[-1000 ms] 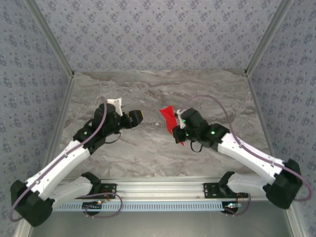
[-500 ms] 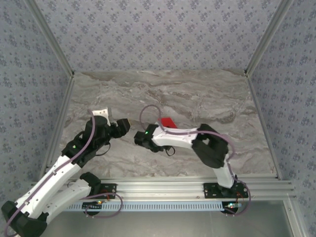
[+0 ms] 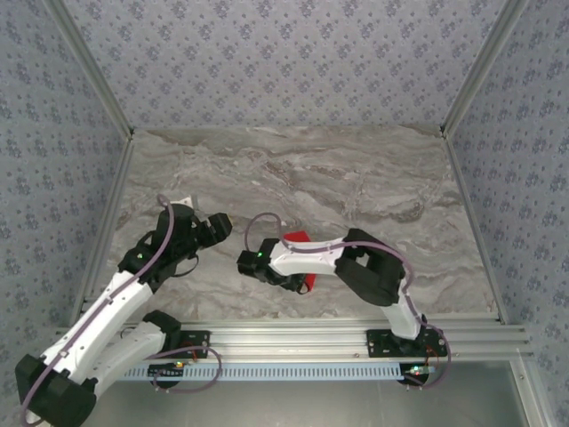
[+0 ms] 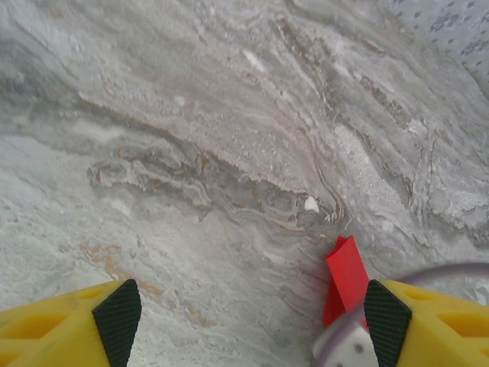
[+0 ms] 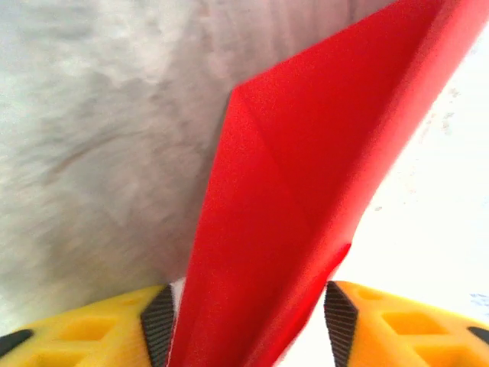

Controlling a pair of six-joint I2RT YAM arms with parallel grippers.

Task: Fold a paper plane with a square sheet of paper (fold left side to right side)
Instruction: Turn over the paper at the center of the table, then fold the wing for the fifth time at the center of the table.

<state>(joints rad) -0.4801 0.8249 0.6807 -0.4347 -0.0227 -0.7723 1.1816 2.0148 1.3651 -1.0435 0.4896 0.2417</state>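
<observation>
Grey-blue patterned walls (image 3: 284,62) close in a marbled grey worktop (image 3: 356,169) on three sides. From my station I see the right arm (image 3: 311,256) bent back on itself and reaching across, its wrist low over the worktop and near the left pincer (image 3: 220,226), though the two are apart. The red sheet of paper (image 3: 296,238), creased into a smaller pointed shape, lies off the left pincer's right side, under the right forearm, with red showing on both sides of it.

On the right wrist camera the right pincer (image 5: 248,317) has its yellow fingers (image 5: 99,329) apart. The sheet of paper (image 5: 298,176) rises between the black pads and runs out ahead of them, one crease plain along it. I cannot tell whether either pad touches it.

On the left wrist camera the left pincer (image 4: 252,313) is spread wide, with bare worktop (image 4: 191,153) between its fingers and nothing gripped. A pointed end of the sheet of paper (image 4: 348,271) shows just beside its right-hand finger (image 4: 428,321), next to a purple cable (image 4: 443,271).
</observation>
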